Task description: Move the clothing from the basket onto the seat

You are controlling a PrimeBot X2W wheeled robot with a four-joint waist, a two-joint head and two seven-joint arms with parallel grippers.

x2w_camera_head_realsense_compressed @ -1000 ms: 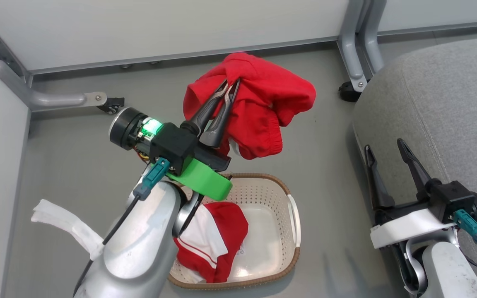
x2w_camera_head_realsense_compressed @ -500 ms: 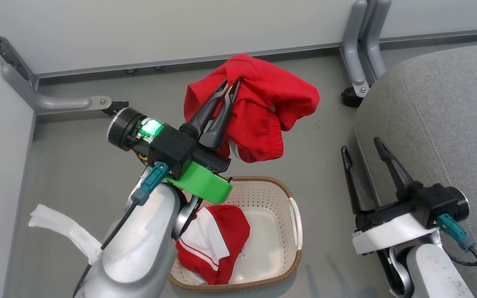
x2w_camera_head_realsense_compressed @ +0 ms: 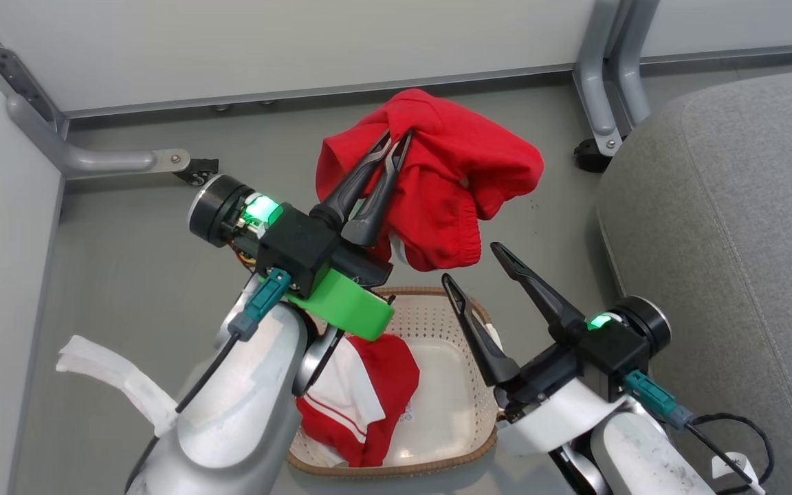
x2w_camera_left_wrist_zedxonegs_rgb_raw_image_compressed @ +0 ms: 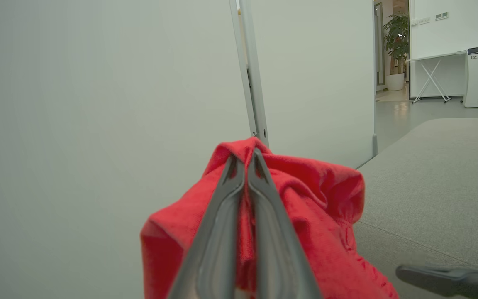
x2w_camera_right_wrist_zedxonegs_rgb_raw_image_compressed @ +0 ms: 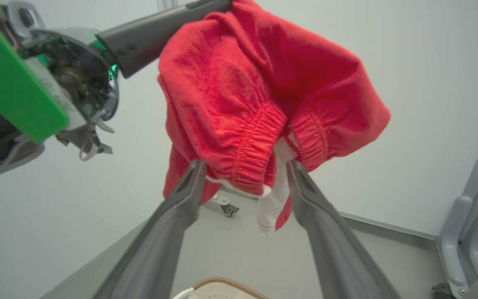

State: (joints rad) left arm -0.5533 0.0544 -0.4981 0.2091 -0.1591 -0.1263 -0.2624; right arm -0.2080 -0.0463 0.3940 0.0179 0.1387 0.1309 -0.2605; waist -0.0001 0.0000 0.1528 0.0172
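My left claw is closed tight on a soft bright red fabric garment with an elastic waistband. It pinches a fold at the top and holds the garment in the air above the grey floor, beyond the far edge of the cream-white perforated plastic basket with a brown woven-look rim.

The garment hangs bunched from the pinch. Its long axis goes from the fold down to the gathered waistband, and the waistband opening faces my right claw. That claw has its two fingers wide apart and grips nothing. The tips point up just under the waistband, and a white lining piece hangs between them. I cannot tell if they touch the cloth.

The second red garment with white panels and thin white stripes lies crumpled in the left half of the basket, partly under my left forearm.

The large grey upholstered seat is to the right of the basket, apart from the held garment. Near its far corner stand the grey metal legs of a white partition panel, with a black castor.
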